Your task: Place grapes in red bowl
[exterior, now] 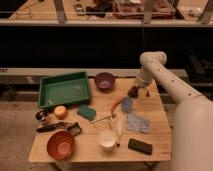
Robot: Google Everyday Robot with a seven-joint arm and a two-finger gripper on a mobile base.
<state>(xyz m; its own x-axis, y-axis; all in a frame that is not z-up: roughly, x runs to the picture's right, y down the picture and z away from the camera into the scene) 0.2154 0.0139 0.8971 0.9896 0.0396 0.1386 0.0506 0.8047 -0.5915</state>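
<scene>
The grapes (132, 92), a small dark reddish-purple cluster, lie on the wooden table (95, 145) near its back right edge. My gripper (138, 89) hangs down from the white arm (165, 82) right over them, at or touching the cluster. The red bowl (60, 145) stands at the table's front left corner, with a paler inner bottom, far from the gripper.
A purple bowl (104, 80) and a green tray (65, 90) stand at the back. An orange-red carrot-like piece (117, 102), a small blue thing (127, 104), a blue cloth (136, 122), a teal sponge (86, 112), a white cup (107, 140), a black phone (140, 146) and an orange fruit (60, 111) lie between.
</scene>
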